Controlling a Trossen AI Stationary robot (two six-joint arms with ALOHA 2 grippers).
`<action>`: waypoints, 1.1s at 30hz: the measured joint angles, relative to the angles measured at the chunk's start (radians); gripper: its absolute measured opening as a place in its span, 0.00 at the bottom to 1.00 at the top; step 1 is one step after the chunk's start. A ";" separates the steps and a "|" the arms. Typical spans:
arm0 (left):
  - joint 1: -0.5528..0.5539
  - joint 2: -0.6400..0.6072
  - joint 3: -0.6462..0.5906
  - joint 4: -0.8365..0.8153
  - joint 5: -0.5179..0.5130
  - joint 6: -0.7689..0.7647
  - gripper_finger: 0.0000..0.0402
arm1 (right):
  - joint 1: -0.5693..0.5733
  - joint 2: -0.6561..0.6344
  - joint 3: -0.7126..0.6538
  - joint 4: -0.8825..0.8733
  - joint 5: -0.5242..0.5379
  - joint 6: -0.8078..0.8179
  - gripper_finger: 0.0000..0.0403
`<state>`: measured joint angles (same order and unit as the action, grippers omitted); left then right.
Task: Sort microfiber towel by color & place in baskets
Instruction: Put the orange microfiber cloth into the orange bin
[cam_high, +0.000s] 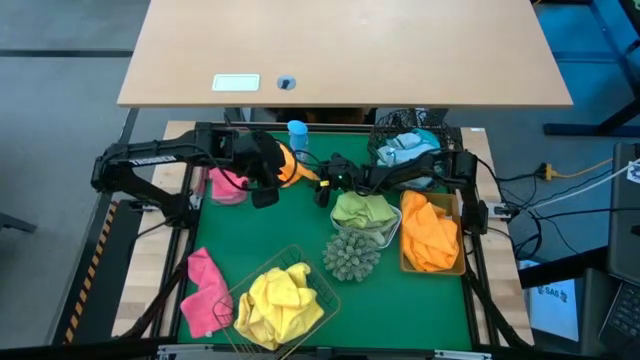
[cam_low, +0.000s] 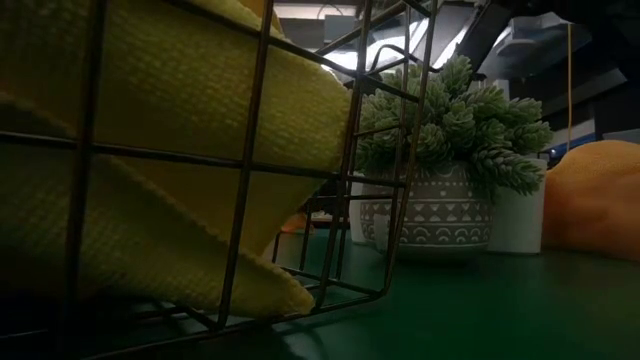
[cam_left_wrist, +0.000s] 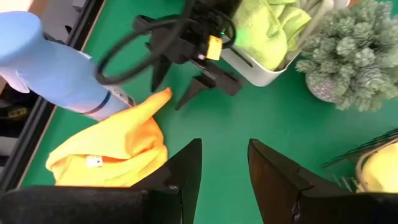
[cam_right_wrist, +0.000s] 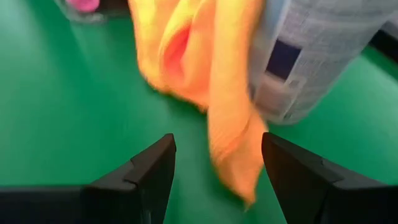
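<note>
1. Beside the blue spray bottle (cam_high: 297, 133), the orange towel (cam_high: 290, 168) lies crumpled on the green mat (cam_high: 270, 235), its long tapered corner pointing toward my right gripper (cam_high: 324, 190).
2. My left gripper (cam_left_wrist: 224, 163) hovers high above that towel with fingers spread, holding nothing.
3. My right gripper faces the same towel and bottle, fingers (cam_right_wrist: 149, 171) parted and empty.
4. The orange towel lies between my two grippers; the white rectangular tray (cam_high: 385, 235) with a green towel (cam_high: 362, 209) sits just past the right one.
5. A small white tag (cam_left_wrist: 94, 162) on the orange towel shows no readable writing, and the bottle's label print is too blurred to read.
</note>
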<state>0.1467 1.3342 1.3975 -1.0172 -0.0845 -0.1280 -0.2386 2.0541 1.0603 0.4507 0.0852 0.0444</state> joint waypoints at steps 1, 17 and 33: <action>0.003 0.000 -0.001 -0.001 0.000 0.005 0.31 | 0.001 0.002 0.000 -0.006 -0.005 0.002 0.59; 0.019 0.000 -0.001 -0.004 -0.002 0.033 0.31 | -0.004 0.001 0.000 0.034 0.000 0.001 0.03; -0.080 -0.138 -0.003 -0.110 -0.028 -0.075 0.31 | -0.003 -0.076 -0.002 -0.002 -0.204 0.036 0.01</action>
<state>0.0670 1.1957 1.3945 -1.1269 -0.1123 -0.2031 -0.2417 1.9778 1.0588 0.4489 -0.1191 0.0809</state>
